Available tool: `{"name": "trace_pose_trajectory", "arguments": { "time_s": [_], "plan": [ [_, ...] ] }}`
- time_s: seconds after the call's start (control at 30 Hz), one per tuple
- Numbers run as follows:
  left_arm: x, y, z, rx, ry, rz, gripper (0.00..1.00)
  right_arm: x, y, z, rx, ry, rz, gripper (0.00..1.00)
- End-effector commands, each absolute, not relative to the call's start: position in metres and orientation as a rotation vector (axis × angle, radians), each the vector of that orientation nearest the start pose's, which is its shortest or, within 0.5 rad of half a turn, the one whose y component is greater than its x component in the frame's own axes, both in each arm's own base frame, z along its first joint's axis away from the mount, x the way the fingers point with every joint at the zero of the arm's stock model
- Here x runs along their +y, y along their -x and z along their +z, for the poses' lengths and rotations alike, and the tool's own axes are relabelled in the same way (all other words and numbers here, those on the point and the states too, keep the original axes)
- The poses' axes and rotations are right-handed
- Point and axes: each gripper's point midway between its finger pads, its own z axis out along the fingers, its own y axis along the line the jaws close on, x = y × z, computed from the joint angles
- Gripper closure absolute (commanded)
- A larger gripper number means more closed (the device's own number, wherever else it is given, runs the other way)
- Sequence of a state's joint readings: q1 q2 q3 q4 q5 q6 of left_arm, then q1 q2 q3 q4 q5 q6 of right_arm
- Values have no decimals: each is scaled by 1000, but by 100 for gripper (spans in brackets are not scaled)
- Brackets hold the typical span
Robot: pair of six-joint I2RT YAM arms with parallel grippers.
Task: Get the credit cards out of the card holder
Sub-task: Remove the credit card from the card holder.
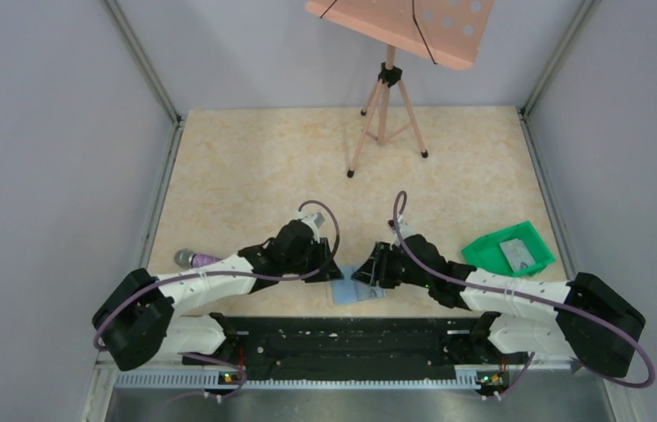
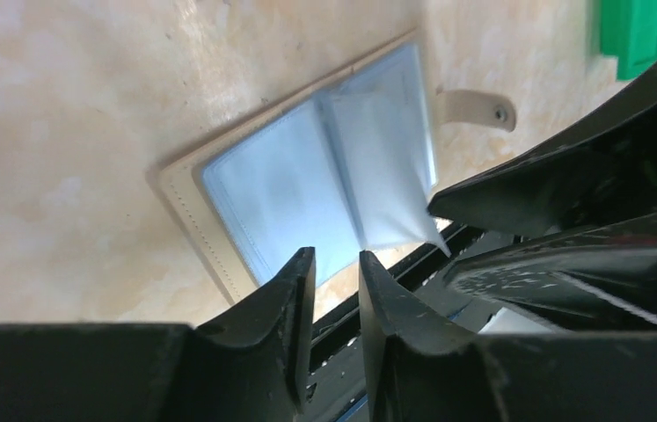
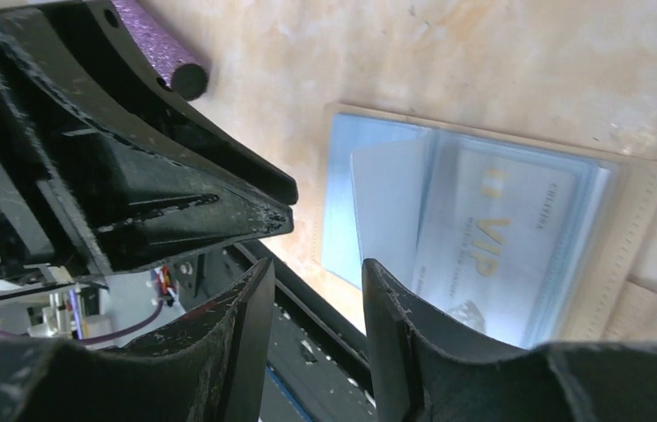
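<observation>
The card holder (image 1: 357, 292) lies open on the table near its front edge, between my two grippers. Its light-blue panels (image 2: 289, 193) have a beige rim and a snap strap (image 2: 478, 105). A pale card marked VIP (image 3: 500, 237) sits in a clear sleeve, and a plain pale sleeve stands raised beside it. A grey card (image 1: 521, 255) lies in the green tray (image 1: 483, 248). My left gripper (image 2: 336, 262) hovers over the holder's far left corner, narrowly open and empty. My right gripper (image 3: 314, 271) is open and empty beside it.
A purple microphone (image 1: 194, 258) lies on the table left of the left arm. A tripod music stand (image 1: 386, 97) stands at the back. The black base rail (image 1: 342, 338) runs just below the holder. The two grippers' fingers are close together.
</observation>
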State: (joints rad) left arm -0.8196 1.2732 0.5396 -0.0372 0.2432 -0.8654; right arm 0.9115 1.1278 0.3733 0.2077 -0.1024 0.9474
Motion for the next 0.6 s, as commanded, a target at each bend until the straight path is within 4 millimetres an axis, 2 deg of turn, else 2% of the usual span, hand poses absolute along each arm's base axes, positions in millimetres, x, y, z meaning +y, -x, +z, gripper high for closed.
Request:
{"name": "trace_pose_trajectory", "arguments": {
  "time_s": [0.0,0.3,0.43,0.57],
  "plan": [
    [-268,-186,89,2496,22,-909,68,302,-160,88,2312,22,1240,59],
    [-240,-200,120,2357,130,-834,64,334,-157,90,2338,106,1256,59],
    [-242,-195,127,2346,108,-877,65,328,-158,87,2349,110,1200,59],
    [-249,-189,126,2367,80,-925,66,323,-158,93,2338,121,1176,58]
  ]
}}
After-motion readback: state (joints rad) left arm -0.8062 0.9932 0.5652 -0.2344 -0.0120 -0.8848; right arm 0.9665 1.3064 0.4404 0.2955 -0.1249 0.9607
